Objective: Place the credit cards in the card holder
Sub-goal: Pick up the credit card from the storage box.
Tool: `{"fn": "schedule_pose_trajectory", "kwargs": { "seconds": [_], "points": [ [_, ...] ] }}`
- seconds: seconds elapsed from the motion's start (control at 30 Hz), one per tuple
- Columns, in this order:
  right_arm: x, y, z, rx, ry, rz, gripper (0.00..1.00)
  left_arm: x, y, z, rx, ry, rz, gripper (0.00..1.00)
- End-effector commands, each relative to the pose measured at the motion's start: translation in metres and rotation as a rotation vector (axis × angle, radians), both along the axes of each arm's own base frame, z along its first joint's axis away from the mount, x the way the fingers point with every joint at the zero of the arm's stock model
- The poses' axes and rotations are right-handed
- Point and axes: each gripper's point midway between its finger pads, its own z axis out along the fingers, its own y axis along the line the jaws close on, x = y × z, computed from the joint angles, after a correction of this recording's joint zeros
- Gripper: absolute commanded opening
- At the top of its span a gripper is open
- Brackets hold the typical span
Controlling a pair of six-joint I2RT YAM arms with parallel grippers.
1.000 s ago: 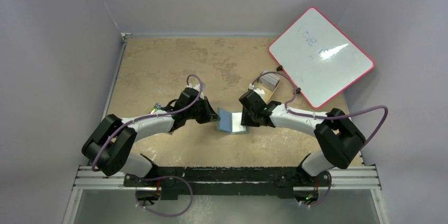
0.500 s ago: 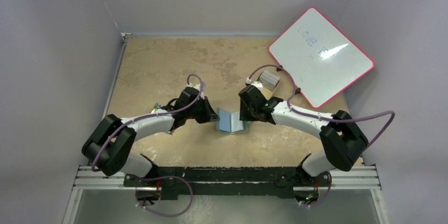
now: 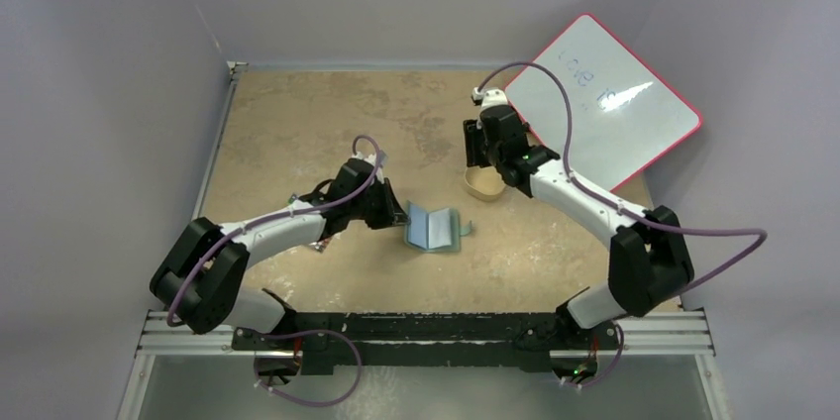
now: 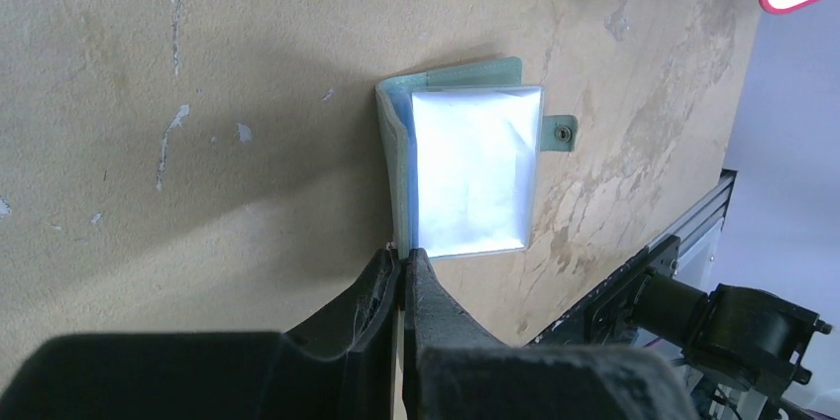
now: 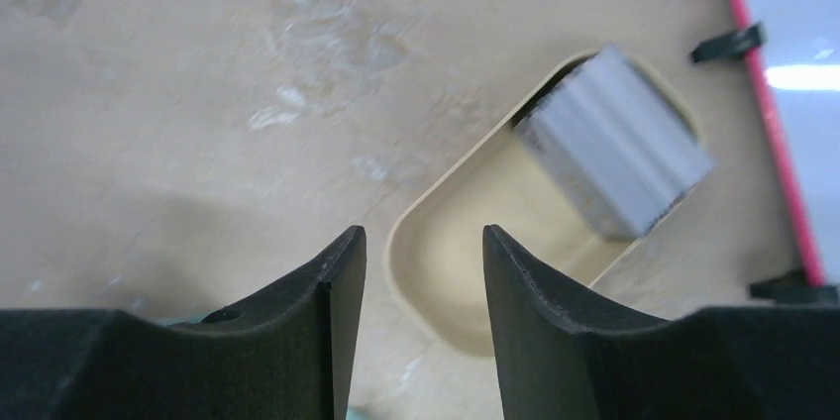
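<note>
1. A mottled beige table [image 3: 317,113] bears pale scuffs and stains.
2. A tan oval tray [image 5: 421,242] sits right of the table's middle.
3. A whiteboard [image 3: 604,108] with a pink-red frame lies askew over the far right corner, near the tray, with faint writing on it.
4. A metal rail [image 3: 446,333] spans the near edge.

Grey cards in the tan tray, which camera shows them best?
Right wrist: the stack of pale grey rectangular cards lies clear, blurred, in the tan oval tray. The top view hides it behind the right arm; left wrist shows only tray rim.
</note>
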Motion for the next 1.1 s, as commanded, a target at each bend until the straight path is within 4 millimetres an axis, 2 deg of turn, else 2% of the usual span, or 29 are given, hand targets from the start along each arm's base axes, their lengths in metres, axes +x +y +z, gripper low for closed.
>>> {"fn": "schedule_pose_trajectory", "kwargs": {
  "seconds": [0.0, 0.17, 0.33, 0.63, 0.77, 0.9, 1.07],
  "points": [
    [0.05, -0.027, 0.011, -0.241, -0.128, 0.039, 0.5, 0.007, -0.009, 0.029, -0.038, -0.075, -0.032, 0.0],
    [0.072, -0.05, -0.008, -0.455, -0.103, 0.062, 0.57, 0.005, -0.009, 0.034, -0.049, -0.08, -0.042, 0.0],
    [0.075, -0.064, -0.034, -0.539, -0.052, 0.11, 0.62, 0.004, -0.009, 0.038, -0.057, -0.091, -0.046, 0.0],
    [0.083, -0.085, -0.06, -0.666, 0.011, 0.082, 0.6, 0.002, -0.011, 0.043, -0.069, -0.097, -0.064, 0.0],
    [0.085, -0.096, -0.062, -0.716, 0.021, 0.033, 0.58, 0.0, -0.011, 0.041, -0.074, -0.094, -0.068, 0.0],
    [0.086, -0.107, -0.053, -0.748, 0.008, -0.037, 0.55, -0.001, -0.011, 0.04, -0.079, -0.094, -0.066, 0.0],
    [0.087, -0.104, -0.037, -0.705, -0.037, -0.063, 0.49, -0.001, -0.011, 0.039, -0.082, -0.094, -0.066, 0.0]
  ]
}}
